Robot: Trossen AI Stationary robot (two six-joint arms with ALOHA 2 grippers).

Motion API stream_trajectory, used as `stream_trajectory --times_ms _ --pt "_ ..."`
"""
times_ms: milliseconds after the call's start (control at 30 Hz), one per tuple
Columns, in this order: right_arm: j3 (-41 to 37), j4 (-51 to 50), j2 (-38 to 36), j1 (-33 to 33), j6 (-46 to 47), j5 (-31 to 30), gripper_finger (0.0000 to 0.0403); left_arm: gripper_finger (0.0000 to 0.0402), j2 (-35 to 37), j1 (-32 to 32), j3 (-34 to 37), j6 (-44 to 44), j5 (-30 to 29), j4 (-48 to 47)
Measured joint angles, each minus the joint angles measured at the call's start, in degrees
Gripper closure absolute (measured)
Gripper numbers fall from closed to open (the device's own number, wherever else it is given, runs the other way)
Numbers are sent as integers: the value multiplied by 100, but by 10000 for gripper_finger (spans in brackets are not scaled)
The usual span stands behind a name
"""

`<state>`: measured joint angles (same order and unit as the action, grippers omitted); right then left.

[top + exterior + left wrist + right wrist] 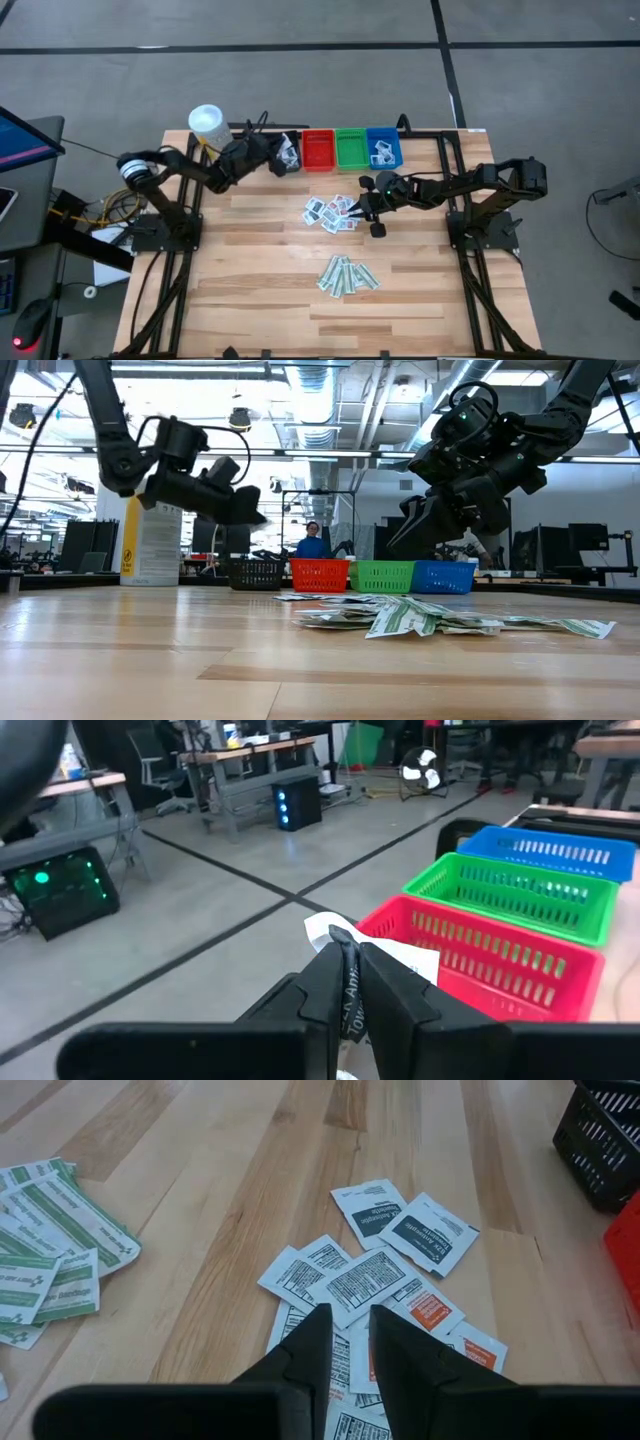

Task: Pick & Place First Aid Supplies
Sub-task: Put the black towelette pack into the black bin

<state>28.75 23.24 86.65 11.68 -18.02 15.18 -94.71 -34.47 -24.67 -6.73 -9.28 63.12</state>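
My left gripper [280,155] is at the table's far edge, by the black bin [290,158], and is shut on one white printed packet [405,960]. Loose white packets [370,1280] lie flat mid-table [330,212]. My right gripper [347,1320] hangs a little above them, its fingers a narrow gap apart, with nothing seen between them. Pale-green wrapped strips [345,275] lie flat in a heap nearer the front. The blue bin [384,150] holds some white packets. My left gripper pinches the white packet between its two fingers. The packet's free edge [325,932] sticks out past the fingertips. The fingers reach about level toward the row of bins, and the packet is lifted clear of the table.
Black, red [318,150], green [351,149] and blue bins stand in a row along the far edge. A white canister with a yellow label [208,122] stands at the far left corner. In the low view a person [312,542] shows in the room behind the bins.
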Motion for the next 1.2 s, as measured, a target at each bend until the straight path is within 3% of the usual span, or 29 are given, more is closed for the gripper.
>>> stream_trajectory --times_ms 600,1000,1200 --pt "-2 0 0 -1 -37 0 338 361 -180 4 -271 -82 5 12" --pt "-1 -1 0 -1 -38 -1 338 268 -180 1 -271 93 -10 -116" --pt "-2 -4 0 0 -37 -2 338 248 -180 136 -70 556 286 -240"
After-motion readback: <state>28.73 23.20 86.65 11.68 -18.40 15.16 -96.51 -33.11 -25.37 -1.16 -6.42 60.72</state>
